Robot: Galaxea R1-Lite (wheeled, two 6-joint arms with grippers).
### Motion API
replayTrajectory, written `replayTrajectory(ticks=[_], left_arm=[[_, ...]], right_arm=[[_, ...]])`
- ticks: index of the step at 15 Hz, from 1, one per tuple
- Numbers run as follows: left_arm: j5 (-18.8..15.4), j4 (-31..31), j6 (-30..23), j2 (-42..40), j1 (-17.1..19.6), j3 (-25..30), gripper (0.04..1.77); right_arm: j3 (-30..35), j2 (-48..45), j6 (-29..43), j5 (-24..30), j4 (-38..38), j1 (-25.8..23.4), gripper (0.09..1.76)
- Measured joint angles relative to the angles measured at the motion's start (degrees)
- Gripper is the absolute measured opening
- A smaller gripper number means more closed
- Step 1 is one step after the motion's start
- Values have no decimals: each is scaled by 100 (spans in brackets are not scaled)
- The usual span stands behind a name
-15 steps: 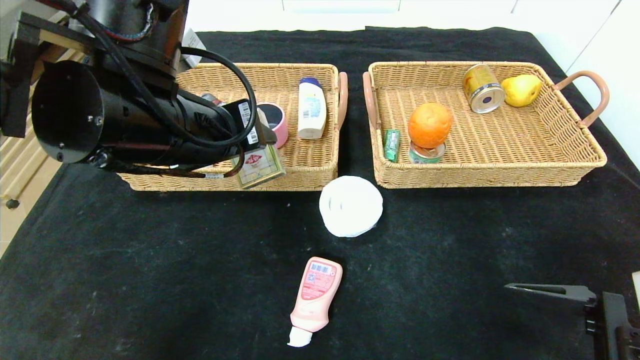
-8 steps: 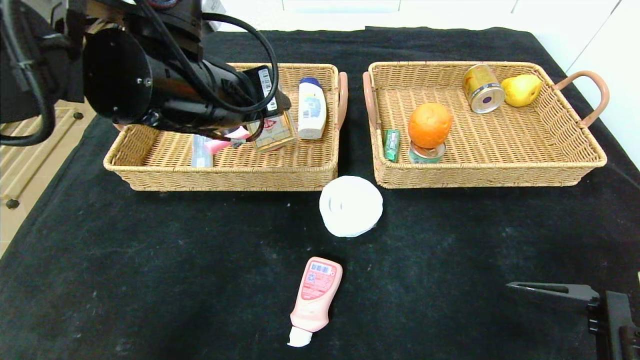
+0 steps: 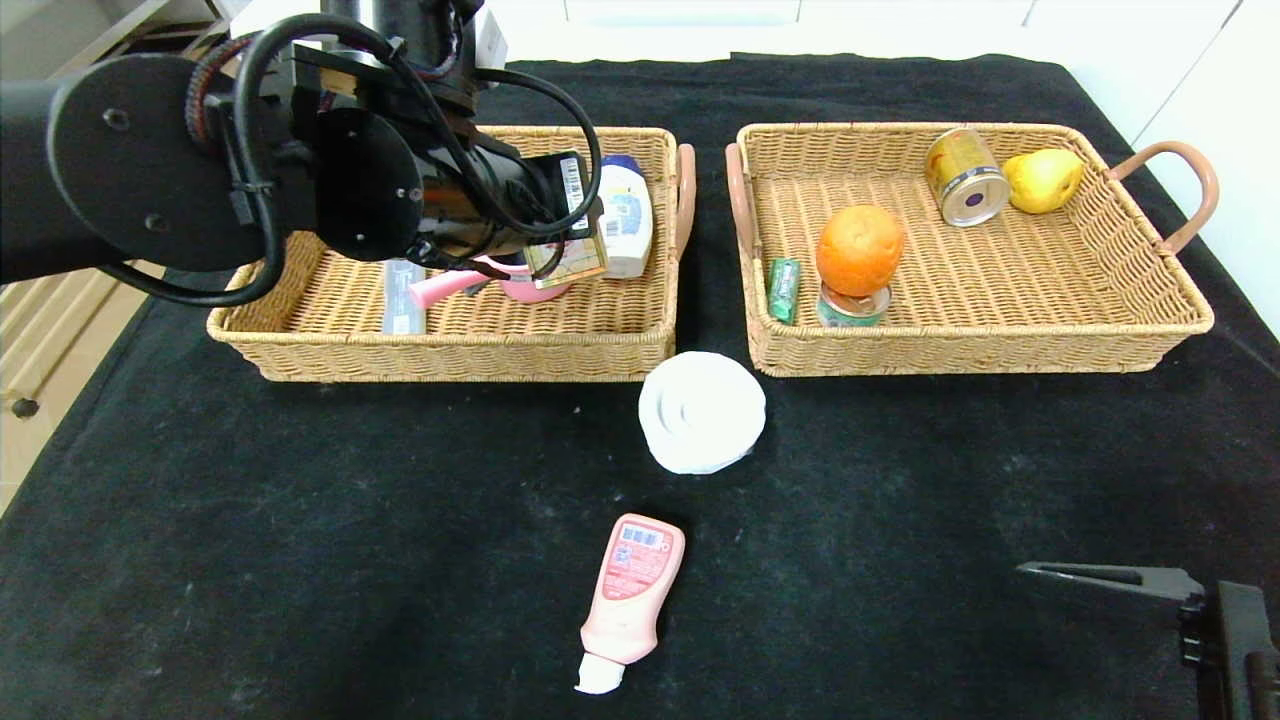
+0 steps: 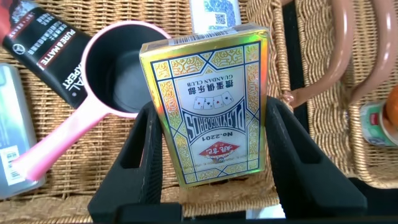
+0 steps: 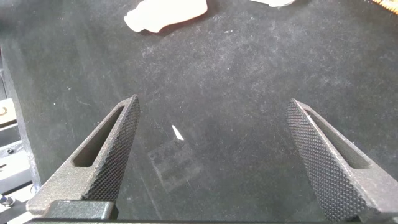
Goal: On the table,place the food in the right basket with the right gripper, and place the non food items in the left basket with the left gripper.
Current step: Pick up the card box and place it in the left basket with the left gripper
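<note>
Because the non-food goes left, the left gripper (image 4: pixel 211 155) hangs over the left basket (image 3: pixel 300 345), its 2 fingers pinching the card box (image 4: pixel 208 102) upright above a pink cup (image 4: pixel 118 78), ready to drop. The right gripper (image 5: pixel 214 155) idles spread wide over the table (image 3: pixel 300 560), far from the white tub (image 3: pixel 701 411) and pink bottle (image 3: pixel 628 595).

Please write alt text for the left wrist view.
The left gripper holds a gold playing-card box upright between its black fingers, above the left basket, where a pink scoop lies.
</note>
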Motion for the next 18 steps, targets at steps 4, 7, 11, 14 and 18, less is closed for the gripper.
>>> replayTrajectory(ticks=[4,7,11,14,18], left_arm=[[9,-16,11,138,27,-9,101],[9,-18,9,171,60,-9,121],[15,0,9,166,90,5,141],[26,76,9,46,90,111,151],[26,91,27,-336,22,664,159]], right_arm=[[-9,-41,-2,0,-1,0,171],[-18,-52,-2,-2,0,0,171],[-38,-62,6,-2,-4,-28,171],[-71,-93,38,-7,-11,-89,171],[-221,-138,61,1,5,-363,171]])
